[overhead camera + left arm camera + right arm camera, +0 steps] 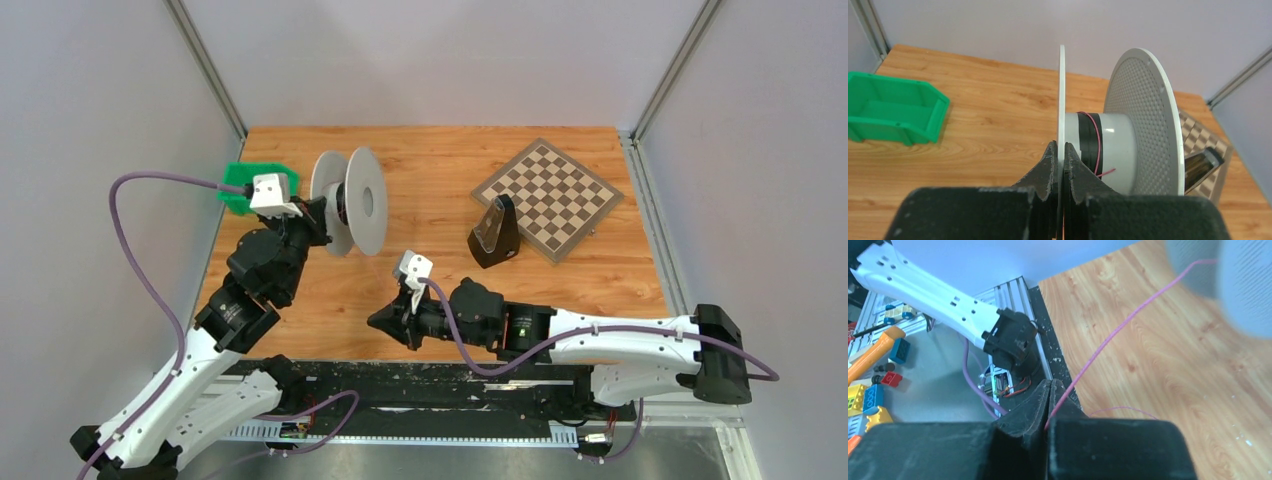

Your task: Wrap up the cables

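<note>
The cable is a thin reddish-pink wire. In the left wrist view it (1094, 142) is wound a few turns on the hub of the grey spool (1143, 120), beside a black band, with a short end sticking out. My left gripper (1062, 152) is shut on the spool's thin near flange (1061, 90) and holds the spool upright on its edge (352, 200). My right gripper (1050, 390) is shut on the wire (1128, 320), which runs taut up and to the right toward the blurred spool (1243, 285). A slack loop of it lies on the table (1123, 409). The right gripper (385, 322) sits near the front edge.
A green bin (243, 183) stands behind the left gripper at the back left. A chessboard (548, 198) lies at the back right with a black stand-like object (494, 235) at its front corner. Toy bricks (870, 385) lie off the table by the arm base.
</note>
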Tool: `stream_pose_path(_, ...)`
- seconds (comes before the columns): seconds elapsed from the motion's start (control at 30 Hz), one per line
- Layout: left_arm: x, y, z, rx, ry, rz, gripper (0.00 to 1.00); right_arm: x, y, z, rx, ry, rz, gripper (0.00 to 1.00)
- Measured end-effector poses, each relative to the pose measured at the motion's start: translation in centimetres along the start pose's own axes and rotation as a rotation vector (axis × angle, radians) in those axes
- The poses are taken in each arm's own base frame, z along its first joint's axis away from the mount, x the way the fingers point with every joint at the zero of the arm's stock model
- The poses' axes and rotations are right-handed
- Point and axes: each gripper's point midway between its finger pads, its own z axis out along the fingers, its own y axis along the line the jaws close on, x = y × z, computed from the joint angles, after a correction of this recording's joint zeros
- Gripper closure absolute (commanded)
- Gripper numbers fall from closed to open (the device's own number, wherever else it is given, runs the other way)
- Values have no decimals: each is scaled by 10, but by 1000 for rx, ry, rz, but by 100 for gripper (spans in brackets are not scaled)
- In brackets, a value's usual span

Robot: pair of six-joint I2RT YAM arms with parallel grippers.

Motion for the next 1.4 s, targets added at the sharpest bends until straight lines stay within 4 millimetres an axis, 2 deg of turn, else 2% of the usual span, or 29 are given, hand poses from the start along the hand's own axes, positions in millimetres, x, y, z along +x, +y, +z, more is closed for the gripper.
stream_pose_path(0.13,23,5,-5,22,71,113,100,-21,-4,-1,-19,-27,-17,97)
stream_pose_path(0.37,53,1,-16,129,197,282,100,-43,1,-3,-97,-3,-39,98)
stream_pose_path(0.6,85,-7,-34,288,329,415,100,-44,1,-6,-119,44,-58,98)
stream_pose_path(0.73,93,-12,-45,374,354,450,100,-46,-8,-9,-109,63,-85,98)
stream_pose_path(0.93,102,-31,-64,574,378,514,100,-61,-34,-14,-56,65,-114,98)
stream_pose_path(1.07,109,-40,-79,689,399,545,100,-60,-42,-22,-48,80,-134,98)
stream_pose_path(1.4,119,-46,-106,850,416,579,100,-58,-60,-55,-6,65,-140,95)
